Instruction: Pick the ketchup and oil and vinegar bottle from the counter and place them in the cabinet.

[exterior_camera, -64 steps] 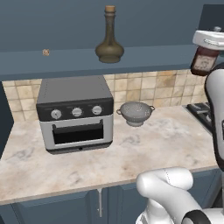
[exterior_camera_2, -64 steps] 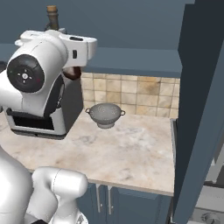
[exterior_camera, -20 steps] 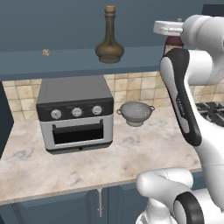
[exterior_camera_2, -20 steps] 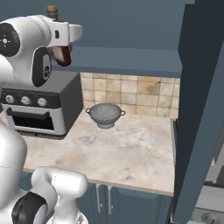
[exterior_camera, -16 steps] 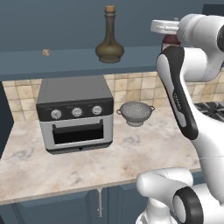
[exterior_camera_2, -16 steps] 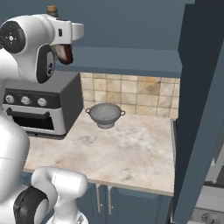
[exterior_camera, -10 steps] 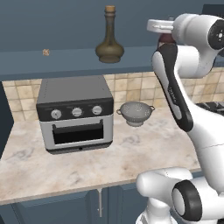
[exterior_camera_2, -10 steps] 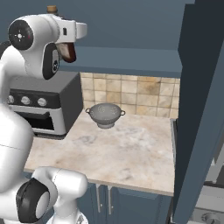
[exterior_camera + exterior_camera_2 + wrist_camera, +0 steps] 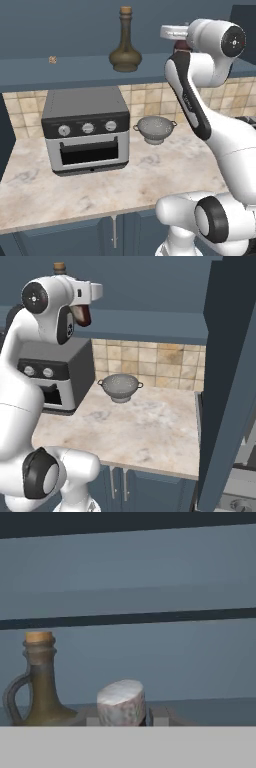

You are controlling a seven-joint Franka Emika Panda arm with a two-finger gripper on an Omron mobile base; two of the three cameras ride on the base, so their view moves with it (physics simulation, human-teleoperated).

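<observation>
The oil and vinegar bottle (image 9: 125, 46), an olive flask with a cork stopper, stands upright on the cabinet (image 9: 75, 71) shelf above the oven. Its handle and neck rise at the left of the hand view (image 9: 40, 682). My gripper (image 9: 83, 310) is up at shelf height, to the flask's right, shut on the ketchup (image 9: 83, 316), a small dark red bottle. In the left base view my forearm covers most of the ketchup (image 9: 181, 46). The ketchup's pale cap (image 9: 121, 702) sits between my fingertips (image 9: 160, 716). The counter (image 9: 150, 170) lies far below.
A grey toaster oven (image 9: 85, 127) stands on the counter's left half, under the flask. A metal colander (image 9: 155, 129) rests by the tiled backsplash. A tall dark panel (image 9: 230, 381) closes the counter's right end, with a stove (image 9: 247, 120) beyond it.
My arm has carried the ketchup up from the far right and leftward along the shelf front, closer to the flask. The flask, oven and colander have stayed put.
</observation>
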